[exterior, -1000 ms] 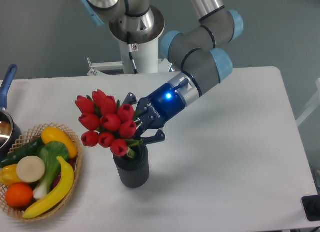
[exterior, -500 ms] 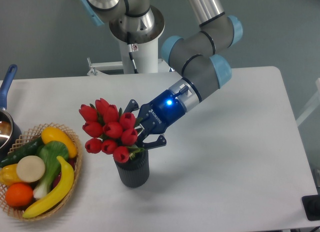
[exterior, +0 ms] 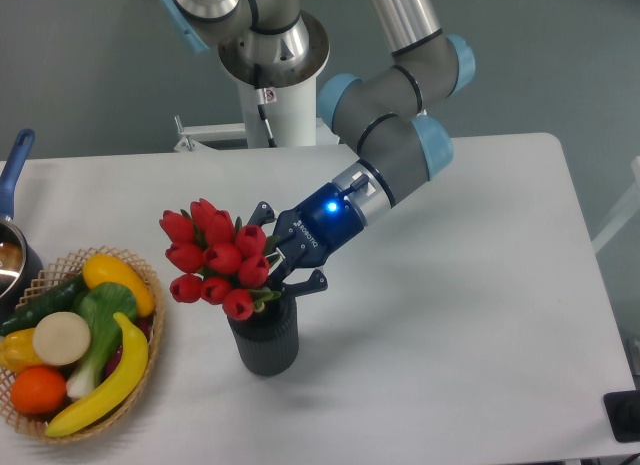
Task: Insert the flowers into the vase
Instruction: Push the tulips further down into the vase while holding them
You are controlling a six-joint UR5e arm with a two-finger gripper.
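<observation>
The flowers (exterior: pixel 214 255), a tight bunch of red tulip buds with green leaves, lean to the left with their stems down in the mouth of the vase (exterior: pixel 265 341). That vase is small, dark grey and ribbed, and it stands upright on the white table. My gripper (exterior: pixel 274 257) reaches in from the right, tilted down and to the left, just above the vase rim. It is shut on the flowers at the stems. The vase hides the stem ends.
A wicker basket (exterior: pixel 157 330) of fruit and vegetables sits at the front left, close to the vase. A pot with a blue handle (exterior: pixel 14 170) is at the left edge. A black object (exterior: pixel 622 415) lies at the front right corner.
The gripper has carried the flowers down towards the vase, then shifted slightly left. The stems sit deeper in the vase mouth than a second ago.
</observation>
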